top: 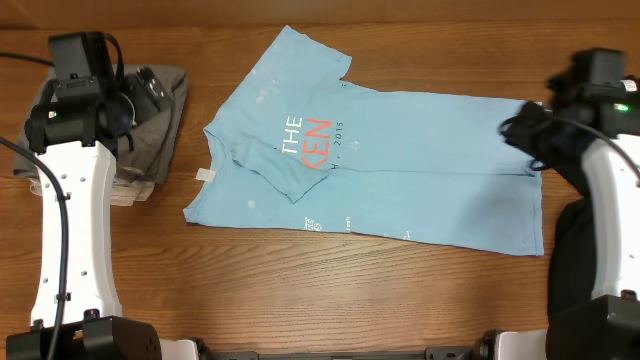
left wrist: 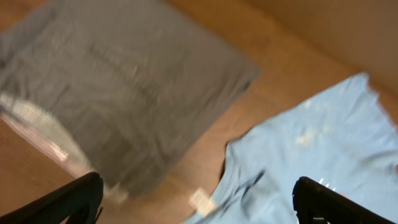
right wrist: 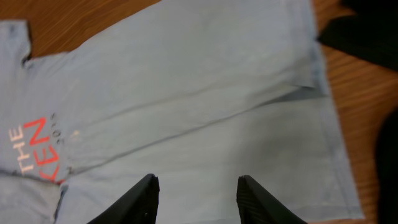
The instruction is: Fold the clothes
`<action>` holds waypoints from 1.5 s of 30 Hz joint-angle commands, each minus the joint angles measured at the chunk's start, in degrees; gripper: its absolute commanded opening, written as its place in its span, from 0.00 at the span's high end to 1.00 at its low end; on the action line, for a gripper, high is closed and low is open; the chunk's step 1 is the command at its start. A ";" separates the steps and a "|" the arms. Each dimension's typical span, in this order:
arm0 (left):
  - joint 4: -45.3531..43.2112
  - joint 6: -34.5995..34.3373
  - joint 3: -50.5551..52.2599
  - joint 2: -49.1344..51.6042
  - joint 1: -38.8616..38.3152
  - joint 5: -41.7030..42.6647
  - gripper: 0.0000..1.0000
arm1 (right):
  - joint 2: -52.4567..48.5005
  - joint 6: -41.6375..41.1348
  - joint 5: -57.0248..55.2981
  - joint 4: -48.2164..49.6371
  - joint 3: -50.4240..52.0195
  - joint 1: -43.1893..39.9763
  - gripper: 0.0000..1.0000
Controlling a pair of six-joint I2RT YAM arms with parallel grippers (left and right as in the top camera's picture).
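Observation:
The clothes [top: 400, 170], a light blue T-shirt, lie spread across the middle of the wooden table, with one sleeve folded in over the white and coral lettering [top: 308, 140]. A white neck label [top: 205, 175] points left. My left gripper [top: 152, 92] hovers open over a grey folded garment, left of the shirt's collar [left wrist: 249, 180]. In its own view the left gripper [left wrist: 199, 205] holds nothing. My right gripper [top: 520, 130] hangs above the hem end of the shirt. In the right wrist view its jaws [right wrist: 198, 186] stand apart over the flat blue cloth [right wrist: 205, 93], gripping nothing.
A grey folded garment [top: 160, 125] lies at the far left on pale folded pieces [top: 130, 190]; it also shows in the upper left of the left wrist view [left wrist: 118, 81]. A black mass [top: 575, 250] sits at the table's right edge, by the shirt's hem [right wrist: 360, 31].

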State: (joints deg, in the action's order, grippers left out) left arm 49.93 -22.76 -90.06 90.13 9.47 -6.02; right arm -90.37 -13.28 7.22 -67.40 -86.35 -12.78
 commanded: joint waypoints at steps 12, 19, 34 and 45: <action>-4.66 8.59 -0.72 -0.13 -0.20 16.96 0.00 | 1.27 4.81 3.78 -1.07 -0.57 -7.13 0.50; -14.10 10.78 -2.14 0.68 -6.86 29.55 0.00 | -1.36 4.76 3.39 -1.03 -7.52 -7.06 0.50; -16.76 20.09 -30.93 35.30 -25.24 14.38 0.00 | -19.08 9.29 3.04 10.27 -18.69 -5.97 0.49; -21.99 27.34 -41.24 54.55 -22.71 8.76 0.01 | -27.21 15.28 -4.79 18.56 -18.67 -4.13 0.49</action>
State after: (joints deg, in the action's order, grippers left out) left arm 29.61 0.27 -128.68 142.85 -14.41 5.21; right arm -115.07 -0.97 7.14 -49.67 -103.72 -17.34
